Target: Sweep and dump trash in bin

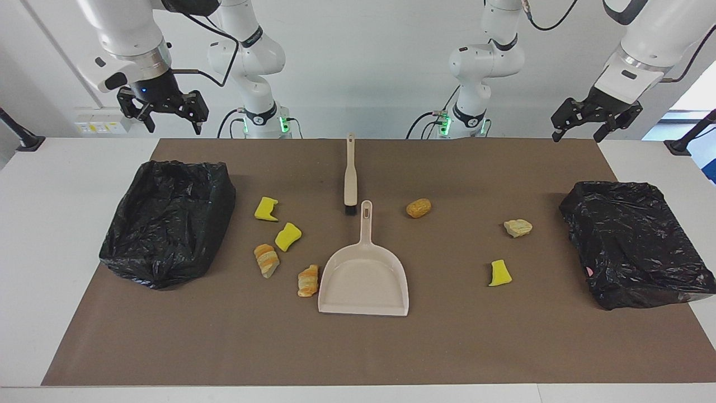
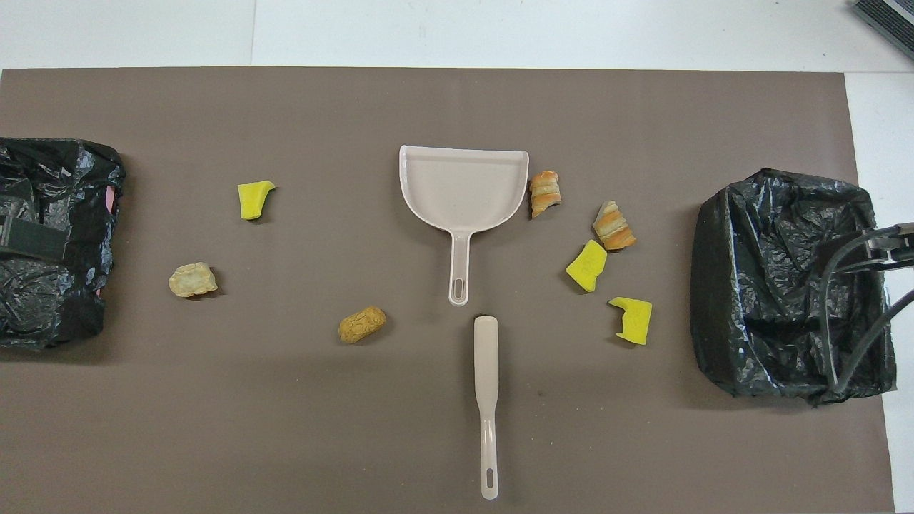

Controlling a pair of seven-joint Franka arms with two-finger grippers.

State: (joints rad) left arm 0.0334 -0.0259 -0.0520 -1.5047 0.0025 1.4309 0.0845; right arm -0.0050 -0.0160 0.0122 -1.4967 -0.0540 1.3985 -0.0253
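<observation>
Beige plastic dustpan [image 1: 363,277] mid-mat, handle toward robots; beige black-bristled brush [image 1: 350,176] in line, just nearer them. Seven trash chunks [image 1: 288,236] scattered beside dustpan, four toward right arm's black-lined bin [image 1: 168,221]. Right gripper [image 1: 168,115], left gripper [image 1: 584,126] raised, wide open, empty.

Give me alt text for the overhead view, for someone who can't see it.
Seven small pieces of trash lie scattered on a brown table mat around a beige plastic dustpan, with a beige long-handled brush lying nearer to the robots, its head close to the dustpan's handle. A bin lined with a black plastic bag stands at each end of the mat.
</observation>
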